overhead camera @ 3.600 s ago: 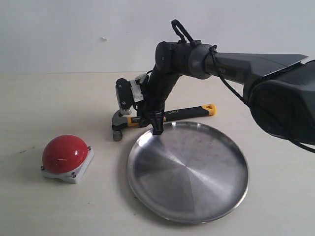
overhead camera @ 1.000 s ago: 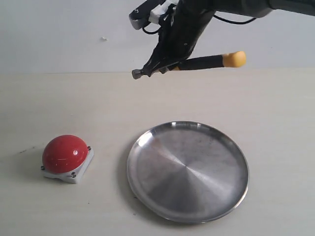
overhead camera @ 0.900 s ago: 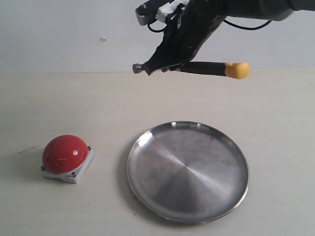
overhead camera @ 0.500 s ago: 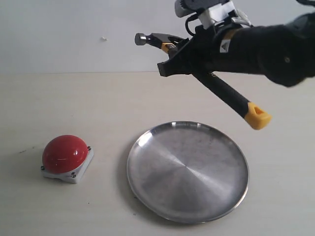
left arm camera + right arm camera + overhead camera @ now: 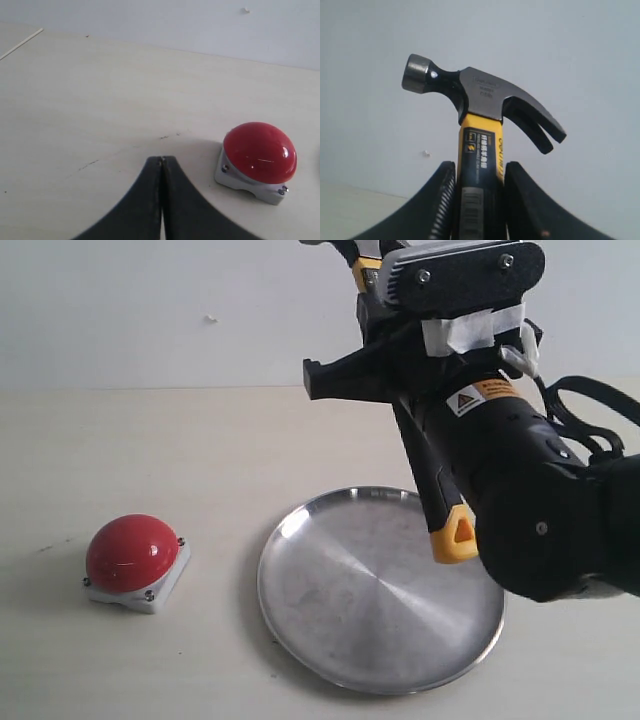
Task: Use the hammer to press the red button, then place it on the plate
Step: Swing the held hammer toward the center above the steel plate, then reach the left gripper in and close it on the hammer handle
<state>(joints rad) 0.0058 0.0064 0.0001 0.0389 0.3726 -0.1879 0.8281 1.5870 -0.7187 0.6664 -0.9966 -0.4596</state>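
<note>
Fingers [image 5: 439, 210] of the right gripper [image 5: 480, 169] clamp the hammer [image 5: 480, 100] by its handle, head up, aloft near the plate [image 5: 330, 625] — I'd carry it across & tip the head squarely onto the red button [image 5: 132, 552], w/o slipping.

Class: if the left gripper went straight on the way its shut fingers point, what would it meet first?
Probably not the red button, which sits off to one side of that line. Ahead of the left gripper lies only the table, then the wall, though depth is hard to judge.
</note>
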